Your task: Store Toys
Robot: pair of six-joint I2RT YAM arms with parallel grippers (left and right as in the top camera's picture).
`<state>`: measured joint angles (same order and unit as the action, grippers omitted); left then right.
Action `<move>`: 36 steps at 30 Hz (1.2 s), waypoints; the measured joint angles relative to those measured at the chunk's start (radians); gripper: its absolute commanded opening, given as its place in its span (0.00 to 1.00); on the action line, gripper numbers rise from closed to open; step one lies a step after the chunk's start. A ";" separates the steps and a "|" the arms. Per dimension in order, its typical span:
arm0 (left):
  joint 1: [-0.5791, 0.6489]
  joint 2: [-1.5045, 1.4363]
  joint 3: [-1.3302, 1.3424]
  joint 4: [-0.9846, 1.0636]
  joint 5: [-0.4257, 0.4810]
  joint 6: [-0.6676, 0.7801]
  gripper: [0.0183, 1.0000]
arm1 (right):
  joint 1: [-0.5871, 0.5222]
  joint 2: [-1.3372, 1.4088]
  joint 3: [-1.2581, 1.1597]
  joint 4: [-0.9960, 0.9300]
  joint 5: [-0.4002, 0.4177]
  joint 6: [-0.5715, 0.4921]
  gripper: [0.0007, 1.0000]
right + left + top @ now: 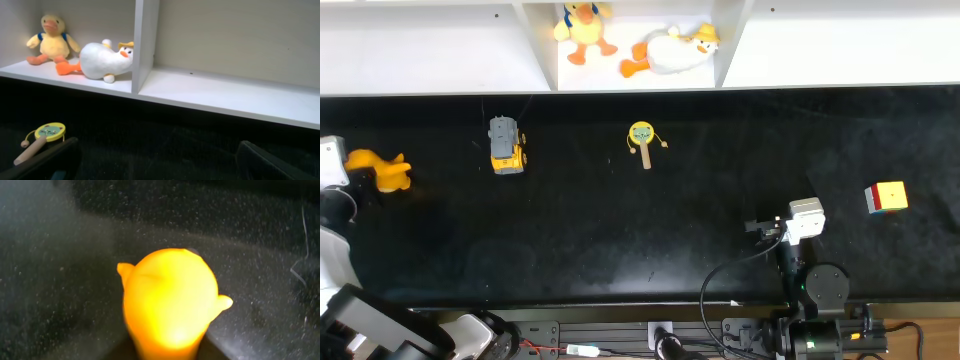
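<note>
Nearest, at five o'clock, our right gripper (160, 167) hangs empty, fingers wide apart. The cube (886, 197) lies at three. At nine, the orange toy (170, 305) sits against the left gripper (335, 165); it is gripped. Farther off lie the truck (506, 145) and the rattle (642, 138); two plush ducks (670, 48) lie shelved at twelve

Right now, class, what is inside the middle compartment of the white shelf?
Two plush toys sit in the compartment: a yellow duck upright, a white duck lying beside it. The floor beneath them is bare.
</note>
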<state>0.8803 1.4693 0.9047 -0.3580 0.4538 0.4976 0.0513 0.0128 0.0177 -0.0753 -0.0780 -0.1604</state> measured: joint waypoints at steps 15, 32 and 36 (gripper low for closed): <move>-0.159 -0.202 0.032 -0.085 -0.050 -0.158 0.06 | 0.000 0.000 0.000 0.000 0.000 0.000 0.99; -0.333 -0.201 0.154 -0.045 -0.172 -0.414 0.09 | 0.000 0.000 0.000 0.000 0.000 0.000 1.00; -0.377 -0.182 0.163 -0.008 -0.219 -0.464 0.12 | 0.000 0.000 0.000 -0.001 0.000 0.000 0.99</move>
<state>0.5034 1.2869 1.0679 -0.3660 0.2352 0.0334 0.0509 0.0128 0.0177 -0.0761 -0.0780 -0.1600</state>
